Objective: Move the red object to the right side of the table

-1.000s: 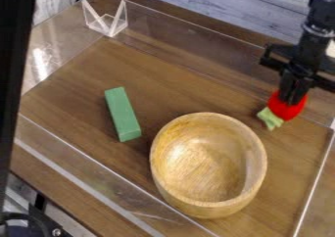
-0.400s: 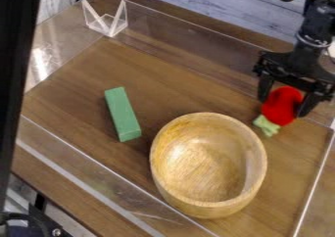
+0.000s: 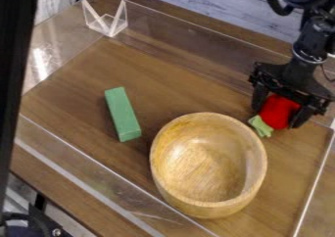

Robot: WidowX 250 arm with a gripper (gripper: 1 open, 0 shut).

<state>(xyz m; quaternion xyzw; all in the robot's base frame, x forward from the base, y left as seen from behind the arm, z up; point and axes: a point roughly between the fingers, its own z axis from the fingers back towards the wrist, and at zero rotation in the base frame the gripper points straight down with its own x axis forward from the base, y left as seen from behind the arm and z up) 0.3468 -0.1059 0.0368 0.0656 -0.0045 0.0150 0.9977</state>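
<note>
The red object (image 3: 277, 111), a small round toy with a pale-green stub at its lower left, rests on the brown wood-grain table (image 3: 183, 79) near the right wall. My black gripper (image 3: 288, 94) points straight down over it, open, with one finger on either side of the red object. The fingertips reach down around its top. I cannot tell whether they touch it.
A round light wooden bowl (image 3: 207, 163) sits just left of and nearer than the red object. A green rectangular block (image 3: 123, 114) lies further left. Low clear plastic walls (image 3: 105, 18) edge the table, with a clear corner piece at the back left.
The gripper was shut on the red object a second ago and has since opened wide. It sank slightly and the red object now rests between the spread fingers.
</note>
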